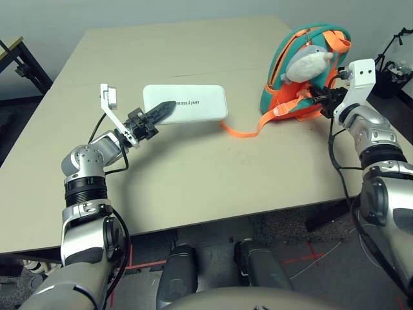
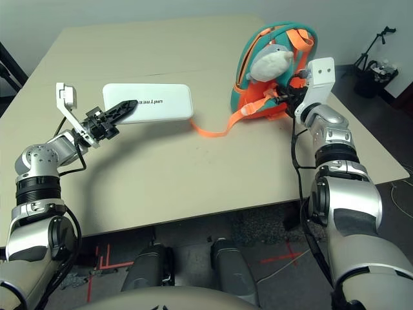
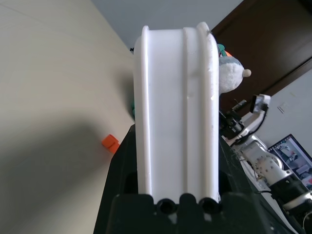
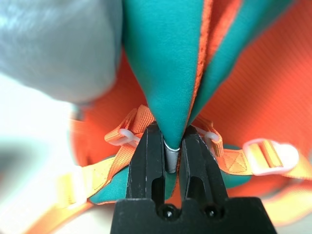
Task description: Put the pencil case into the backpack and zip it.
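Pinching the rigid, smooth pencil case (image 1: pixel 186 103) by its left end, left of frame centre, the left gripper (image 1: pixel 161 113) holds firm; the right gripper (image 4: pixel 168 146) clamps a soft teal fold of the backpack (image 1: pixel 290 71), upper right.

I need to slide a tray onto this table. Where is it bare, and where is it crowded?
Bare: the table's near half, in front of the pencil case, and its far left corner behind the case. Crowded: the right side, where the backpack, its orange strap and the right pincer sit together.
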Robot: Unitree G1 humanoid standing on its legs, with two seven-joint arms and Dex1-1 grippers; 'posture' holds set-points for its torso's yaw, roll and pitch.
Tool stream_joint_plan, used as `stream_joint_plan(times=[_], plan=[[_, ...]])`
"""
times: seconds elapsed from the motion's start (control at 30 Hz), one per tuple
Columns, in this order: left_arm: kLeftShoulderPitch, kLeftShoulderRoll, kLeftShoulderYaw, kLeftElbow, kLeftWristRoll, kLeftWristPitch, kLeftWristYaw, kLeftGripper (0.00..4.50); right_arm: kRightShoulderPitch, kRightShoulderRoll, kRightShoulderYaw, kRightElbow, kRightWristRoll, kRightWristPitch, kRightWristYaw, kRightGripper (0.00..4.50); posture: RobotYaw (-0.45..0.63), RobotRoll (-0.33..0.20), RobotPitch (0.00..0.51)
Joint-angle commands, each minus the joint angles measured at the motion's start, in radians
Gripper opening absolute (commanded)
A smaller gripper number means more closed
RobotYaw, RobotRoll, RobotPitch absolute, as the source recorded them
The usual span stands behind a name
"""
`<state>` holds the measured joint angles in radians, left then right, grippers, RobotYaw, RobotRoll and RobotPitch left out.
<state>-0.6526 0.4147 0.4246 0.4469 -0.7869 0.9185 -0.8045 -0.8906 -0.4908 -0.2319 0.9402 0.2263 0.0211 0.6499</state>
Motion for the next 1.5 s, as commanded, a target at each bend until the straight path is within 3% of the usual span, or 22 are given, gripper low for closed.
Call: stream_joint_plan(times=[0.03,0.33,0.77,1.03,1.27,1.5], plan=[[-0.047,0.041,0.012,0.034,0.002,-0.033,-0.016,1.33,0.051,0.015,0.010,-0.214,0.056,0.066,0.065,0.10,-0.08,0.000,0.046],[-0.159,0.141,-0.010,0.186,0.048,-0.091,-0.074,1.33,0.175,0.016,0.027,-0.702,0.177,0.320,0.087,0.10,-0.09,0.000,0.051],[-0.182,0.142,-0.030,0.205,0.071,-0.114,-0.113,1.33,0.413,0.039,0.021,-1.173,0.346,0.608,0.024,0.10,-0.10,0.000,0.051],[-0.183,0.156,-0.064,0.101,0.054,-0.073,-0.157,1.33,0.535,0.047,0.046,-1.208,0.359,0.626,0.009,0.10,-0.10,0.000,0.052],[-0.168,0.233,-0.166,-0.051,0.089,-0.068,-0.252,1.33,0.556,0.034,0.052,-1.167,0.345,0.603,0.024,0.10,-0.08,0.000,0.057],[-0.190,0.260,-0.266,-0.142,0.150,-0.132,-0.300,1.33,0.557,0.043,0.054,-1.151,0.354,0.591,0.018,0.10,-0.09,0.000,0.054]])
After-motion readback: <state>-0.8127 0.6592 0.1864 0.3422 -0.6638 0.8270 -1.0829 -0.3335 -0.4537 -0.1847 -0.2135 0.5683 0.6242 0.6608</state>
